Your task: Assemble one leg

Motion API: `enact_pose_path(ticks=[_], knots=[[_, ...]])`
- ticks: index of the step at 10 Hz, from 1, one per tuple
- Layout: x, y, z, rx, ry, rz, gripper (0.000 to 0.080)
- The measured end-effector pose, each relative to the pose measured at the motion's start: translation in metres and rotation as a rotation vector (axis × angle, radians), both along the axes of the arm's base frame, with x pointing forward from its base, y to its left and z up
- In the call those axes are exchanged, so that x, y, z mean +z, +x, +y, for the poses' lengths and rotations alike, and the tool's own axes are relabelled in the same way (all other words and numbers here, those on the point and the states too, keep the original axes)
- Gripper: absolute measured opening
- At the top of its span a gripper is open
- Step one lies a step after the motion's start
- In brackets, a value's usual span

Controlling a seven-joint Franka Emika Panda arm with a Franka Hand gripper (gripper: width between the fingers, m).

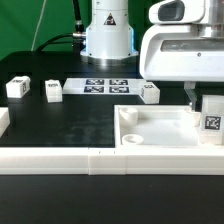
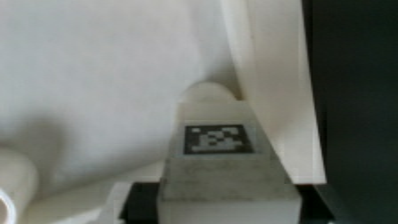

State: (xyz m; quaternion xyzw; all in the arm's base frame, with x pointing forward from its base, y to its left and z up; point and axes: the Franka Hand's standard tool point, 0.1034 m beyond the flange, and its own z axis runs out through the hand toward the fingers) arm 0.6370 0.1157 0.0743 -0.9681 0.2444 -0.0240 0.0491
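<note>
The end effector (image 1: 208, 112) grips the leg (image 1: 212, 122) over the tray-like part (image 1: 160, 130) at its corner on the exterior view's right, where slight misalignment could jam the leg (image 2: 217, 150) beside the hole.

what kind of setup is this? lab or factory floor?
Likely a lab bench rig: a black table against a green backdrop, a marker board fixed flat, and tagged white parts such as the leg in the gripper.

Exterior view faces the arm low across the table; wrist view close over shared leg (image 1: 212, 117)
</note>
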Motion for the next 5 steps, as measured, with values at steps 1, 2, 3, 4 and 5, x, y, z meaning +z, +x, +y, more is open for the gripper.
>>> enact_pose_path(ticks=[1, 2, 3, 4, 5], knots=[[-0.0003, -0.0005, 0.0005, -0.08, 0.006, 0.005, 0.0291], [-0.0001, -0.0008, 0.0006, -0.188, 0.011, 0.008, 0.0291], [-0.0001, -0.0011, 0.0007, -0.288, 0.019, 0.014, 0.0291], [-0.0002, -0.0013, 0.001, -0.394, 0.027, 0.022, 0.0291], [-0.0003, -0.0015, 0.0012, -0.489, 0.04, 0.028, 0.0292]])
